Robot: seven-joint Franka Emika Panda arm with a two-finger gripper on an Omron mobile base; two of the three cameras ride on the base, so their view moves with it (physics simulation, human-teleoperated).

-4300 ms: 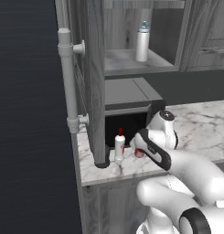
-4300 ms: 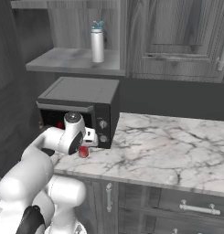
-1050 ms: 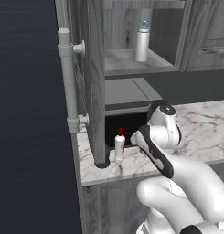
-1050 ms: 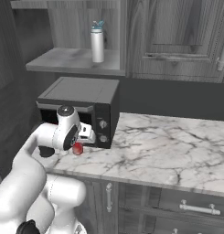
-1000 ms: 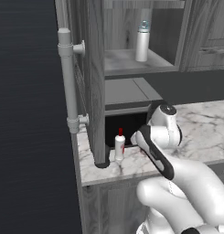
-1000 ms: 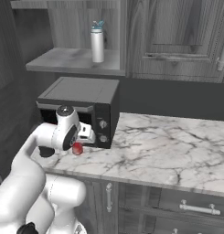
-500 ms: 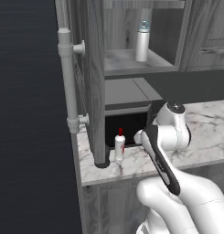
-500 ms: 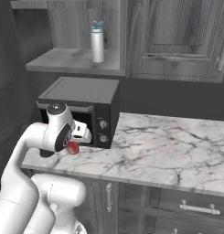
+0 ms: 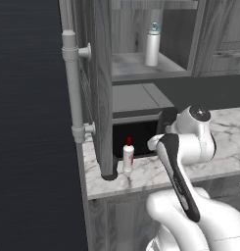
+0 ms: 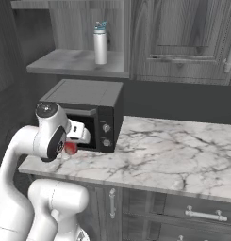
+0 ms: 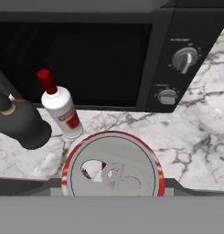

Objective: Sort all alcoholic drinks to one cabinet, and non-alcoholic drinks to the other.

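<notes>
Holding the red can (image 11: 113,164), my gripper (image 11: 114,194) shows up in the hand view with the can's silver top and pull tab right at the bottom, between the fingers; I read the jaws as clamped on its sides. In the right base view the can (image 10: 70,148) hangs just in front of the microwave (image 10: 95,113), at the low left corner of its dark door and above the marble counter (image 10: 164,155).

The white bottle (image 11: 61,106) with the red cap stands on the counter right before the microwave door, left of the can in the hand view. The dark bottle (image 11: 21,123) stands just to its left, close beside it; I cannot tell whether they touch. From the left base view the white bottle (image 9: 128,156) stands at the microwave's front, near the cabinet's corner post.

The pale grey bottle (image 10: 100,43) with the blue cap stands upright on the open shelf (image 10: 74,63) directly above the microwave.
</notes>
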